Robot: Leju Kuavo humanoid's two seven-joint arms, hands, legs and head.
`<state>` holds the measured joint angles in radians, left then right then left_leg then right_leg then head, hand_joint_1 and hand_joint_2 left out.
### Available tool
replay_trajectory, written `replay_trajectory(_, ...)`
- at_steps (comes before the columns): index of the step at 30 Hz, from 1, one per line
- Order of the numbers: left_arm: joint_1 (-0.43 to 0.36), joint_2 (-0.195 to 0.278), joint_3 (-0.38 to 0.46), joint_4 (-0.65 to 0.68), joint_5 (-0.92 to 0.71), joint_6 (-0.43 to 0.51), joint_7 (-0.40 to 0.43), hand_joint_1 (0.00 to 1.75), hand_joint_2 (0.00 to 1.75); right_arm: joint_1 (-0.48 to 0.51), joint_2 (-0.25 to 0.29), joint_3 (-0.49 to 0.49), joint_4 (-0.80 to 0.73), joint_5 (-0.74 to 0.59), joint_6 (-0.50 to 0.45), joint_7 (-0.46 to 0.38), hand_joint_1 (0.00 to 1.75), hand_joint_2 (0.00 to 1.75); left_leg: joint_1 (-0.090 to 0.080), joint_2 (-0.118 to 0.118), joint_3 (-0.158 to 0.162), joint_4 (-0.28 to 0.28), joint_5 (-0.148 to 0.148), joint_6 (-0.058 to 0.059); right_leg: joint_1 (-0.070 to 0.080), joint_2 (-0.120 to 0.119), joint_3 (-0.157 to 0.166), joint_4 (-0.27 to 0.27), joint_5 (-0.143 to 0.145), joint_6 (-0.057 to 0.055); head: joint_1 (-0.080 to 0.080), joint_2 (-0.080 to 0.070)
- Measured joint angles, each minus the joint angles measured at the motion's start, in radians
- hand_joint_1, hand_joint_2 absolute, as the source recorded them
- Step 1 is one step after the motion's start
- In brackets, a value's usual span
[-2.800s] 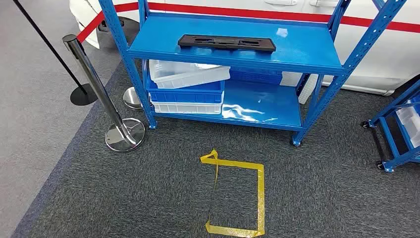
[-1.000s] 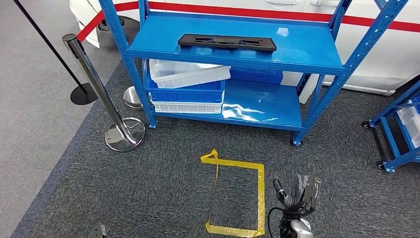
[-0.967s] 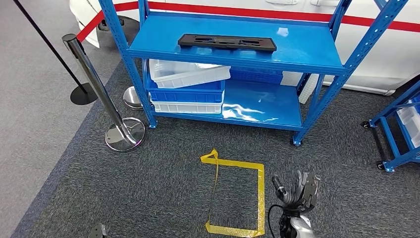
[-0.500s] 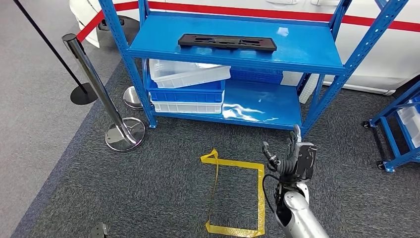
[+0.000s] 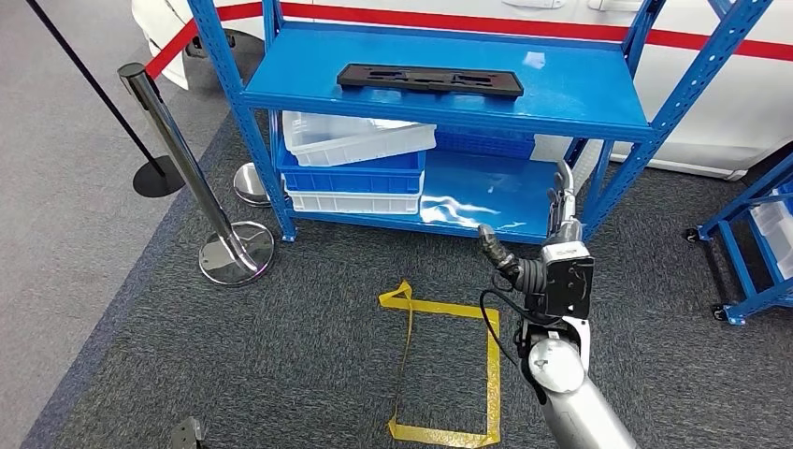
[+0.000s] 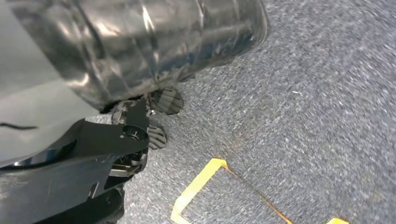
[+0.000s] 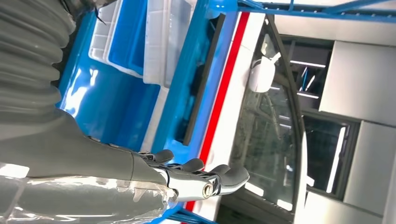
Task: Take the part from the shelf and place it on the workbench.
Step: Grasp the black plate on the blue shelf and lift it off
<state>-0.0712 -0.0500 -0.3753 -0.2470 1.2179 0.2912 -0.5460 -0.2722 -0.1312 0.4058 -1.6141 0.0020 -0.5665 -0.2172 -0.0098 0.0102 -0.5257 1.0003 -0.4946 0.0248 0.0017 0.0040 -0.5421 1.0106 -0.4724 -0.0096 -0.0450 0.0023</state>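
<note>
The part (image 5: 429,79), a long flat black piece, lies on the top board of the blue shelf (image 5: 580,98), toward its left and middle, with its long side along the shelf front. The right hand (image 5: 547,253) is raised in front of the shelf's lower level, fingers (image 5: 562,198) straight and pointing up, thumb stuck out to the side, holding nothing. The part sits well above and to the left of this hand, well apart from it; nothing touches the part. In the right wrist view the fingers (image 7: 205,179) reach toward the shelf edge with the part (image 7: 201,77) seen edge-on beyond them. On the lower board stand stacked bins (image 5: 353,164), white and blue. Yellow tape (image 5: 447,372) marks a rectangle on the grey carpet just left of the right arm. The left hand's state I cannot tell: the left wrist view gives dark, blurred shapes over the carpet and a corner of the tape (image 6: 198,189)
</note>
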Motion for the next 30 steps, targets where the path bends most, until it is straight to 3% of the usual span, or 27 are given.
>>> replay_trajectory(6,0.0,0.002,-0.018,0.001,-0.018,-0.032,-0.044,0.0,0.0,0.002,-0.012,0.012,-0.07,0.037,-0.023,0.02,0.0,0.0,-0.003,-0.001,-0.007,0.005,-0.001,0.005,-0.003,0.0,-0.004,-0.001,0.004,0.006,0.0,0.0)
replay_trajectory(8,-0.003,0.003,-0.022,0.001,-0.017,-0.036,-0.062,0.0,0.0,0.002,-0.017,0.016,-0.096,0.038,-0.02,0.017,0.0,0.0,-0.001,0.0,-0.004,-0.003,0.005,0.013,-0.003,0.0,-0.004,-0.002,0.003,0.012,0.0,0.0)
replay_trajectory(10,-0.007,0.003,-0.027,0.001,-0.017,-0.031,-0.067,0.0,0.0,0.002,-0.025,0.018,-0.116,0.038,-0.012,0.011,0.0,0.0,0.007,0.001,0.002,-0.018,0.014,0.022,-0.002,0.0,-0.018,0.03,-0.019,0.019,0.002,0.0)
replay_trajectory(13,-0.012,0.003,-0.034,0.001,-0.025,-0.007,-0.052,0.0,0.0,0.007,-0.033,0.022,-0.137,0.051,-0.012,0.009,0.0,1.31,0.011,0.002,0.005,-0.025,0.017,0.026,-0.01,0.0,-0.12,0.227,-0.1,0.029,0.007,0.0)
replay_trajectory(14,-0.012,0.002,-0.037,0.001,-0.028,0.001,-0.043,0.0,0.0,0.011,-0.034,0.023,-0.142,0.061,-0.018,0.011,0.0,1.75,0.011,0.002,0.006,-0.024,0.015,0.026,-0.015,0.0,-0.149,0.273,-0.105,0.032,0.008,0.0)
replay_trajectory(15,-0.011,0.002,-0.039,0.001,-0.031,0.006,-0.034,0.0,0.0,0.015,-0.036,0.024,-0.146,0.07,-0.025,0.012,0.0,1.75,0.012,0.001,0.007,-0.023,0.013,0.024,-0.018,0.0,-0.16,0.278,-0.09,0.035,0.008,0.0)
replay_trajectory(16,-0.01,0.002,-0.042,0.001,-0.033,0.007,-0.026,0.0,0.0,0.017,-0.038,0.025,-0.152,0.078,-0.031,0.011,0.0,1.75,0.015,0.0,0.01,-0.02,0.009,0.021,-0.022,0.0,-0.15,0.243,-0.054,0.038,0.008,0.0)
replay_trajectory(17,-0.009,0.002,-0.046,0.001,-0.036,0.007,-0.019,0.0,0.0,0.018,-0.039,0.025,-0.156,0.082,-0.035,0.007,0.0,1.75,0.017,-0.002,0.012,-0.015,0.002,0.016,-0.027,-0.001,-0.127,0.178,-0.011,0.041,0.008,0.0)
replay_trajectory(19,-0.01,0.004,-0.053,0.002,-0.04,0.005,-0.006,0.0,0.0,0.018,-0.041,0.026,-0.166,0.084,-0.035,-0.006,0.0,1.75,0.017,-0.005,0.009,0.0,-0.012,-0.001,-0.028,-0.001,-0.081,0.066,0.038,0.041,0.01,0.0)
replay_trajectory(20,-0.011,0.005,-0.056,0.002,-0.042,0.005,-0.001,0.0,0.0,0.019,-0.042,0.027,-0.17,0.084,-0.033,-0.012,0.0,1.75,0.016,-0.005,0.004,0.007,-0.016,-0.008,-0.027,0.0,-0.072,0.042,0.04,0.038,0.01,0.0)
replay_trajectory(24,-0.012,0.006,-0.064,0.003,-0.045,0.007,0.007,0.0,0.0,0.022,-0.044,0.03,-0.182,0.083,-0.026,-0.021,0.0,1.75,0.02,-0.006,-0.009,0.025,-0.031,-0.026,-0.02,0.004,-0.072,0.038,0.029,0.01,0.007,0.0)
replay_trajectory(26,-0.013,0.006,-0.068,0.004,-0.045,0.009,0.007,0.0,0.0,0.022,-0.044,0.032,-0.189,0.083,-0.026,-0.023,0.0,0.87,0.021,-0.006,-0.048,0.105,-0.074,-0.032,-0.02,0.003,-0.068,0.035,0.028,-0.001,0.003,0.0)
replay_trajectory(28,-0.013,0.006,-0.072,0.004,-0.045,0.01,0.007,0.0,0.0,0.022,-0.044,0.037,-0.192,0.083,-0.025,-0.024,0.0,0.0,0.022,-0.006,-0.124,0.24,-0.122,-0.034,-0.014,0.003,-0.067,0.035,0.025,-0.009,0.001,0.0)
replay_trajectory(29,-0.012,0.006,-0.074,0.004,-0.044,0.012,0.007,0.0,0.0,0.023,-0.044,0.039,-0.193,0.081,-0.024,-0.024,0.0,0.0,0.021,-0.006,-0.155,0.289,-0.131,-0.033,-0.01,0.003,-0.067,0.035,0.024,-0.011,0.001,0.0)
replay_trajectory(30,-0.012,0.007,-0.076,0.004,-0.044,0.014,0.007,0.0,0.0,0.023,-0.044,0.042,-0.193,0.076,-0.021,-0.024,0.0,0.0,0.02,-0.006,-0.172,0.307,-0.12,-0.03,-0.006,0.004,-0.065,0.036,0.023,-0.014,0.001,0.0)
